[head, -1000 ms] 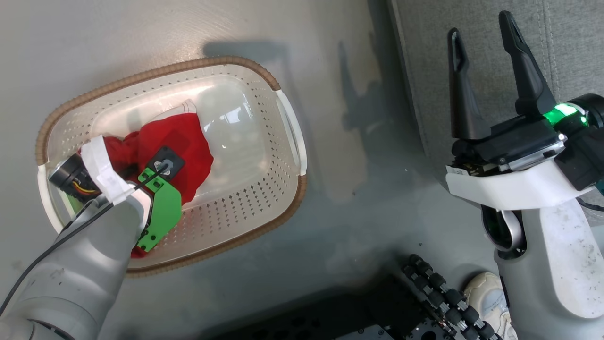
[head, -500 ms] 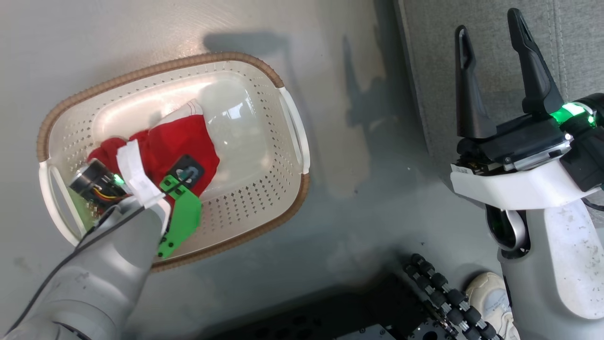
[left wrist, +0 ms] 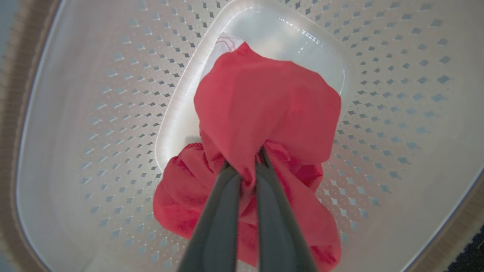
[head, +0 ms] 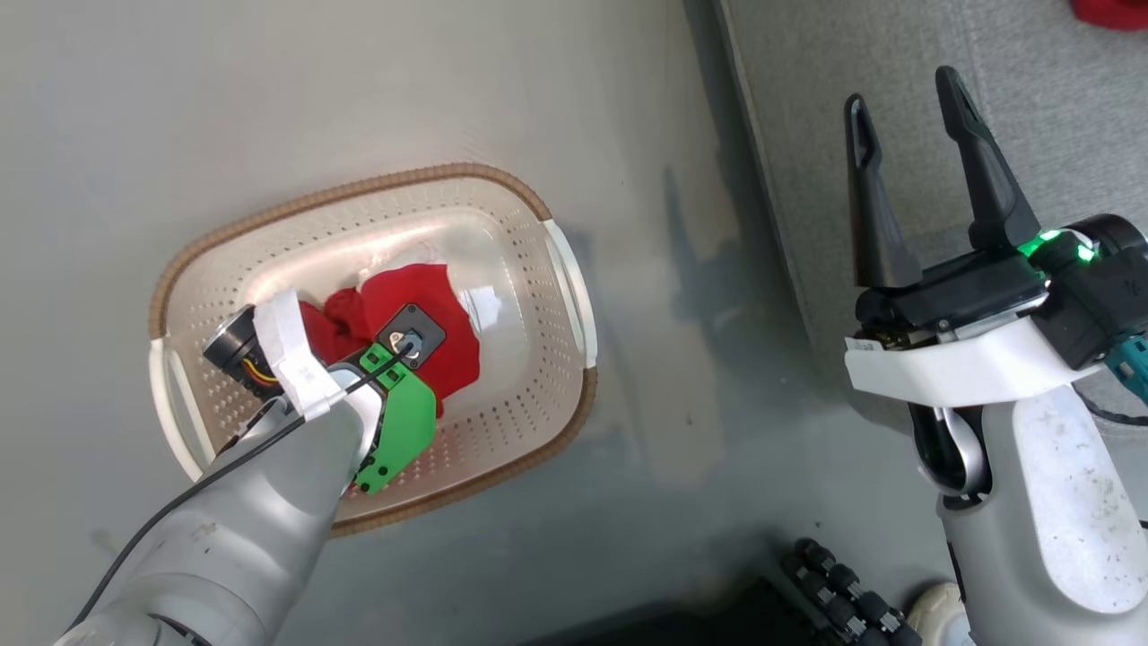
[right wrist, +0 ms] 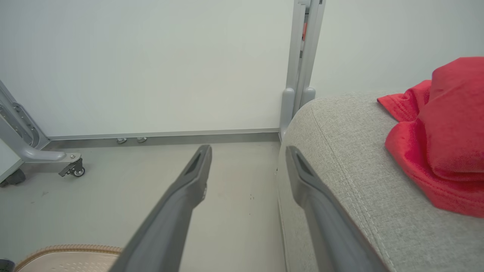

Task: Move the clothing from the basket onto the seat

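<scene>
The cream perforated basket with its brown rim stands on the floor at the left of the head view. Inside it lies bunched red clothing. In the left wrist view my left gripper is shut on a fold of that clothing, which hangs over the basket bottom. My right gripper is open and holds nothing, at the edge of the grey seat. In the right wrist view its tips straddle the seat's corner. Another red garment lies on the seat.
Pale floor lies between the basket and the seat. A wall, a grey upright post and a wheeled frame foot stand beyond. My base's black rollers and a white shoe are at the bottom right of the head view.
My left gripper has shut on the red clothing, and the fabric has bunched up under it. The head camera has shifted, so the basket sits lower and further right in the picture.
</scene>
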Tool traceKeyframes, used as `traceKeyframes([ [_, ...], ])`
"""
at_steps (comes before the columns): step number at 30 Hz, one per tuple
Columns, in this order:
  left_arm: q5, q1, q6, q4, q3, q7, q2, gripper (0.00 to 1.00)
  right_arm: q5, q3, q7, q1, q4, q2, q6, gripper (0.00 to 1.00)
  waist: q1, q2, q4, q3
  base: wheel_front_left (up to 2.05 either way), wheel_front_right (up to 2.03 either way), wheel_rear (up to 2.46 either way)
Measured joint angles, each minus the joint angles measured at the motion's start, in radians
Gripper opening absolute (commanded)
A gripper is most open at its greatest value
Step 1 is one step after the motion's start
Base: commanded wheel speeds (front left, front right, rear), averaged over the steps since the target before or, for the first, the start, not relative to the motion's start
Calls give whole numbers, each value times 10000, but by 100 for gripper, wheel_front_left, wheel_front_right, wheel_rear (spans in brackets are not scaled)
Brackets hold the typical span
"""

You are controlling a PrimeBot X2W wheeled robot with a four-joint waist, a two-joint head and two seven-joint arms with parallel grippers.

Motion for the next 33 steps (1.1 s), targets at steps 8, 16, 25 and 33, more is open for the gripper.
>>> traceKeyframes([
  [8,-449,25,-309,-209,79,-899,-201,0,-33,-163,0,531,403,2,0,100,-1,0,244,-1234,0,0,0],
  [16,-775,502,-389,-512,67,-1935,-468,0,-199,-318,0,1249,830,6,0,100,-1,0,647,-2572,0,0,0],
  [25,-1308,1034,-382,-1195,378,-2537,-556,0,-259,-441,0,1930,1072,6,0,100,-1,0,1163,-4038,0,0,0],
  [33,-1553,1323,-190,-3047,1099,-2579,-543,0,-261,-589,0,2496,1198,4,0,100,-1,0,1678,-5098,0,0,0],
])
